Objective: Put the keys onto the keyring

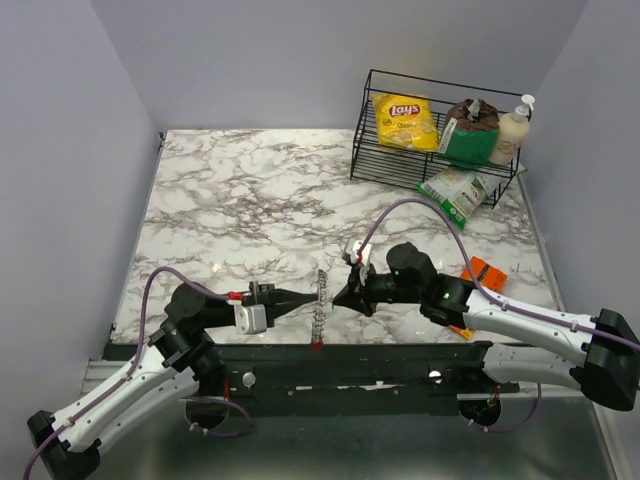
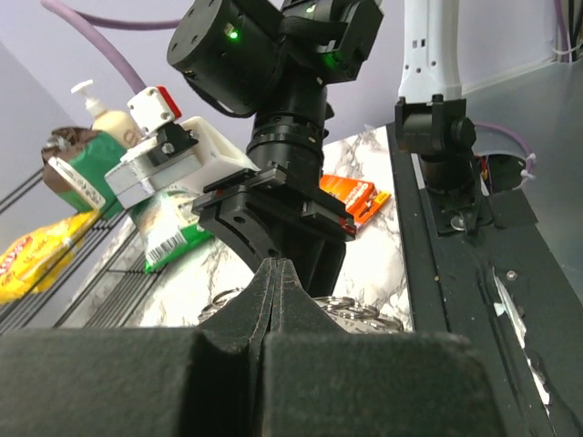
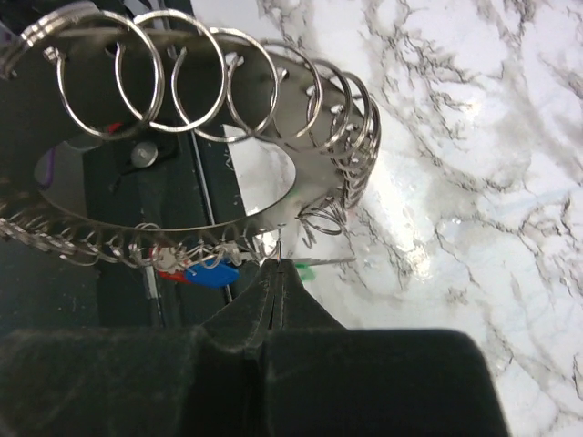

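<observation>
The keyring (image 1: 320,300) stands on edge between the two arms at the table's (image 1: 230,210) near edge. Its lower part reaches past the marble over the dark rail. The left gripper (image 1: 298,297) points at it from the left and the right gripper (image 1: 342,297) from the right, both clenched, the left's tips at the ring and the right's just short of it. Whether the left pinches it cannot be told. In the right wrist view small wire loops line the rim, and the keys (image 3: 205,271), red and blue, hang just left of the fingertips with a green one (image 3: 305,266) just right. Bare marble stretches far and left of the grippers. At far right stands a wire basket (image 1: 372,130) with a green bag (image 1: 455,190) in front, and an orange packet (image 1: 484,271) lies beside the right arm.
</observation>
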`<control>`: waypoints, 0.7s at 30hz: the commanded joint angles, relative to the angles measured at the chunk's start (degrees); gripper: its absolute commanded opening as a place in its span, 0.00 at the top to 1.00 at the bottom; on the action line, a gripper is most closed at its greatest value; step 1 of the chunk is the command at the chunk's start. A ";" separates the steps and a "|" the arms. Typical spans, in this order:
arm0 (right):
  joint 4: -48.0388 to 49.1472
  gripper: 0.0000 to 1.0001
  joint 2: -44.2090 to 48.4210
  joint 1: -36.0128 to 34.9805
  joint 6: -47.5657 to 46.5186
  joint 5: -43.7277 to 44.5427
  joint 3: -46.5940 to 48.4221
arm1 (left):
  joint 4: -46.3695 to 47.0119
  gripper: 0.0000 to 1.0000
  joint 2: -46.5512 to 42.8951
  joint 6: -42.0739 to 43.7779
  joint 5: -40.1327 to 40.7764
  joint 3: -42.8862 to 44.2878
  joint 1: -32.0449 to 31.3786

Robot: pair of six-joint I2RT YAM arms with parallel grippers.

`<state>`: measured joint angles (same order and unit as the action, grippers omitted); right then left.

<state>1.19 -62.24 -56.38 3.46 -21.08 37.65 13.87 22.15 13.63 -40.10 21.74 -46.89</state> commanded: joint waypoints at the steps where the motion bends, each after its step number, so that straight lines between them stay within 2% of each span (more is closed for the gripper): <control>1: 0.92 0.99 -0.60 0.22 0.40 5.25 -2.75 | 2.47 1.00 1.75 -0.44 3.18 0.68 -0.04; 8: 3.20 0.99 -1.31 0.39 1.11 10.62 -4.60 | 9.42 1.00 3.16 -3.34 7.13 -2.66 -0.04; 21: 6.28 0.99 -8.07 3.99 2.69 10.89 -4.51 | 12.41 1.00 4.21 -5.19 16.71 -6.88 -0.04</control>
<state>5.02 -68.84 -53.74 4.97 -11.40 33.26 21.78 26.44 9.43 -28.80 15.38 -46.89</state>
